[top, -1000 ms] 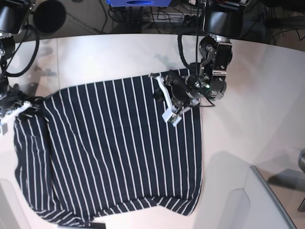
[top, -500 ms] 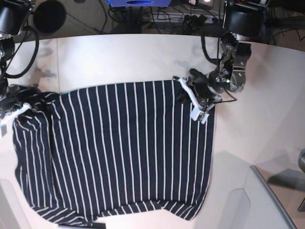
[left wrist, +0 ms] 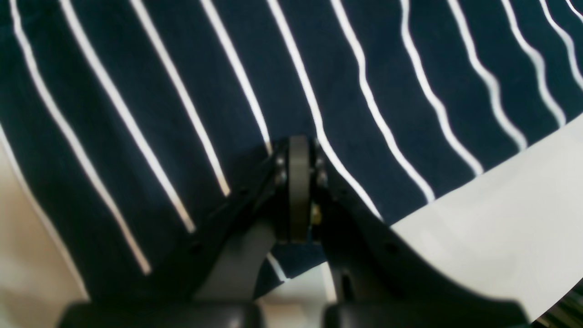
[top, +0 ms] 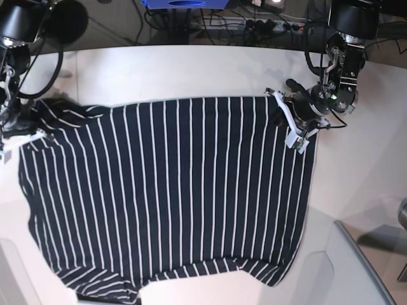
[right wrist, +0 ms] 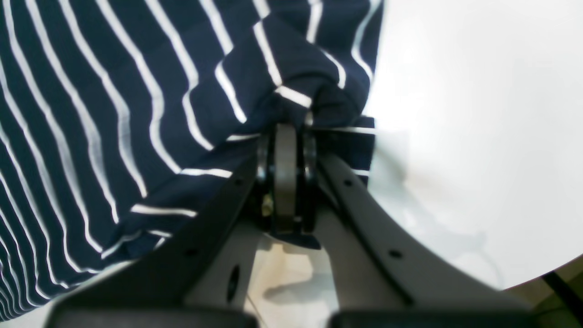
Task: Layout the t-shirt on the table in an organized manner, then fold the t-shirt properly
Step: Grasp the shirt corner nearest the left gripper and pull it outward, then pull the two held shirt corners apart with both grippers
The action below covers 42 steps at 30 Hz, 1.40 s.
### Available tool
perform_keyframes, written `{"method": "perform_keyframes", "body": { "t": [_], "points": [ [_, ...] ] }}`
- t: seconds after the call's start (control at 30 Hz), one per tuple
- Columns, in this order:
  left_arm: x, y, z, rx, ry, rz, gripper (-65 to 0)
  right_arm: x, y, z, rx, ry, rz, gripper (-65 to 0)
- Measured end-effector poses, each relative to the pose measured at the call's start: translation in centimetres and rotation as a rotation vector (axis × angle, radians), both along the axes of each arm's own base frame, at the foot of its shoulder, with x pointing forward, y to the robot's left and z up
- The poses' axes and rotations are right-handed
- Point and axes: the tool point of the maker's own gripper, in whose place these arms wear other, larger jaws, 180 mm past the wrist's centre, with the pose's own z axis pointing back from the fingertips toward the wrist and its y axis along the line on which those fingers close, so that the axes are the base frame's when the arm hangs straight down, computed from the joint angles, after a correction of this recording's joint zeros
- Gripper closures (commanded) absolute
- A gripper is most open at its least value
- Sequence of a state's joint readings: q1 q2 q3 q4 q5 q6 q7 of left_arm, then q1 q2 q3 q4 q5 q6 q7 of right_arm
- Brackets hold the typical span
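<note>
Base view: laying-out step. T-shirt (top: 172, 190) spread on table (top: 191, 70), stretched between 2 grippers, left gripper (top: 297, 130) and right gripper (top: 16, 143), jaws clamped on fabric. Next: lower, release flat.

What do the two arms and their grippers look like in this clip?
Both arms are black with exposed black cables. The left gripper has a white camera bracket in the base view; the right gripper shows white too. Wrist views show dark curved fingers with grey pads.
</note>
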<state>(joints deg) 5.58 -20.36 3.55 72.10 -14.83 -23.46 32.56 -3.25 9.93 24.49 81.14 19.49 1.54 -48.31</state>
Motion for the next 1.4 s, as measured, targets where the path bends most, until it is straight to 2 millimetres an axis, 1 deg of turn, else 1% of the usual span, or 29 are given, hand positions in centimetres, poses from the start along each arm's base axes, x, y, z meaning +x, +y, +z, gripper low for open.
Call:
{"method": "perform_keyframes", "body": {
  "t": [0.07,0.13,0.17,0.23,0.3,0.33,0.37,0.43,0.47,0.53,0.57,0.6,0.67,0.73,0.8,0.83,0.87,0.9,0.93,0.97,1.0,1.07,1.13,1.17,1.23,1.3,1.33,1.4],
  "points": [
    [0.2,1.1,0.2,0.011,-0.001,0.034,0.0,0.3,0.5,-0.2,0.045,0.021,-0.055,0.0],
    [0.2,2.3,0.3,0.038,0.001,0.058,0.0,-0.1,0.7,-0.5,0.079,0.062,-0.104,0.0],
    [0.2,2.6,0.3,0.042,0.002,0.067,0.0,-0.3,0.7,-0.6,0.082,0.071,-0.107,0.0],
    [0.2,2.6,0.3,0.042,0.004,0.068,0.0,-1.0,1.0,-1.2,0.095,0.105,-0.117,-0.2],
    [0.2,2.6,0.3,0.043,0.004,0.068,0.0,-1.5,1.7,-1.6,0.118,0.122,-0.121,-0.5],
    [0.2,2.6,0.3,0.042,0.004,0.068,0.0,-1.8,2.0,-1.8,0.139,0.135,-0.13,-2.1],
    [0.2,2.6,0.3,0.042,0.004,0.067,0.0,-2.2,2.2,-1.8,0.161,0.144,-0.149,-5.6],
    [0.3,2.7,0.5,0.055,0.004,0.065,0.0,-2.8,2.0,-1.4,0.19,0.133,-0.201,-17.3],
    [0.2,2.7,0.6,0.069,0.004,0.057,0.0,-2.9,1.8,-0.9,0.187,0.121,-0.214,-22.7],
    [0.2,2.7,0.7,0.08,0.005,0.052,0.0,-2.6,0.9,1.1,0.146,0.061,-0.214,-32.1],
    [0.1,2.7,0.8,0.083,0.007,0.049,0.0,-2.3,0.5,2.2,0.119,0.02,-0.219,-33.9],
    [0.0,2.7,0.9,0.088,0.011,0.047,0.0,-1.9,0.4,3.4,0.087,-0.021,-0.209,-34.1],
    [-0.1,2.8,1.0,0.105,0.016,0.036,0.0,-1.2,0.4,5.3,0.054,-0.103,-0.203,-34.1],
    [0.0,2.7,1.3,0.114,0.011,0.028,0.0,-0.3,0.6,6.5,0.019,-0.173,-0.16,-34.1],
    [0.4,2.6,1.9,0.118,-0.006,0.027,0.0,0.9,0.9,7.0,-0.035,-0.203,-0.068,-33.0],
    [0.7,2.5,2.1,0.117,-0.016,0.024,0.0,1.5,1.4,6.9,-0.048,-0.205,-0.002,-30.3],
    [0.9,2.3,2.4,0.116,-0.026,0.021,0.0,2.4,1.9,6.7,-0.057,-0.209,0.054,-24.6],
    [1.1,2.2,2.6,0.114,-0.033,0.019,0.0,3.1,2.4,5.9,-0.049,-0.194,0.085,-17.3],
    [1.2,2.2,2.7,0.115,-0.037,0.017,0.0,3.6,2.9,4.5,-0.028,-0.163,0.113,-8.1],
    [1.2,2.3,2.8,0.113,-0.039,0.022,0.0,3.6,3.2,3.2,-0.005,-0.127,0.127,-0.9],
    [1.3,2.7,3.0,0.112,-0.045,0.038,0.0,3.6,3.5,2.0,0.024,-0.102,0.121,0.0],
    [1.7,4.3,3.6,0.113,-0.061,0.094,0.0,3.0,3.4,0.0,0.044,-0.049,0.097,-2.9],
    [2.0,6.5,4.3,0.134,-0.081,0.154,0.0,2.5,3.1,-1.2,0.045,-0.032,0.082,-0.2],
    [2.0,7.2,4.5,0.14,-0.087,0.176,0.0,2.5,2.9,-1.4,0.039,-0.035,0.074,-0.2],
    [1.5,8.0,4.4,0.148,-0.081,0.193,0.0,2.4,2.9,-1.6,0.039,-0.035,0.073,-0.5],
    [0.6,7.9,4.0,0.144,-0.059,0.182,0.0,2.6,3.0,-1.3,0.039,-0.047,0.075,-0.5],
    [0.3,7.9,3.9,0.138,-0.05,0.176,0.0,2.5,2.9,-0.7,0.025,-0.061,0.082,-0.5],
    [0.0,7.9,4.1,0.121,-0.057,0.156,0.0,2.5,2.9,1.0,-0.011,-0.112,0.105,-0.5]
  ]
}}
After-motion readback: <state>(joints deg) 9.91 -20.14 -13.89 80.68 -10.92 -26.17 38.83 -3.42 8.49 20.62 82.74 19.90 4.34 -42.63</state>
